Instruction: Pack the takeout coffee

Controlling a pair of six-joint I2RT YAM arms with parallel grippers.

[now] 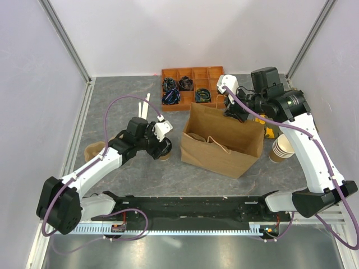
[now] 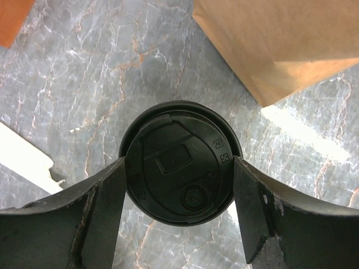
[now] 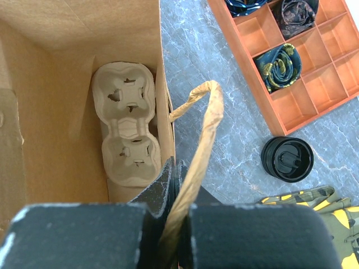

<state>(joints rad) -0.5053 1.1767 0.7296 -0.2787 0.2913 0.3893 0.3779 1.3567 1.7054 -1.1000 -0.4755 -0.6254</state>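
Jaws of the left gripper (image 2: 178,165) are being pressed against the takeout coffee (image 2: 178,185), one finger on each side of its black lid, so the cup appears to be pinched rather than merely straddled. The cup is standing upright on the grey marbled worktop (image 2: 84,84), with its long axis vertical and its lid facing straight up at the wrist camera. Outward from that grip, toward the robot's right, a brown paper bag (image 1: 224,147) is standing just beside the cup, apart from it, with its mouth upward. Jaws of the right gripper (image 3: 176,168) are being pressed together on the bag's twisted paper handle (image 3: 197,134), and the mouth is being held open by that pinch. On the bag's floor a moulded pulp cup carrier (image 3: 126,129) is lying with its wells empty. The left arm is judged much the nearer to the cup. The coming move is judged to depend on the cup being lifted above the bag's near wall, then carried right and lowered.
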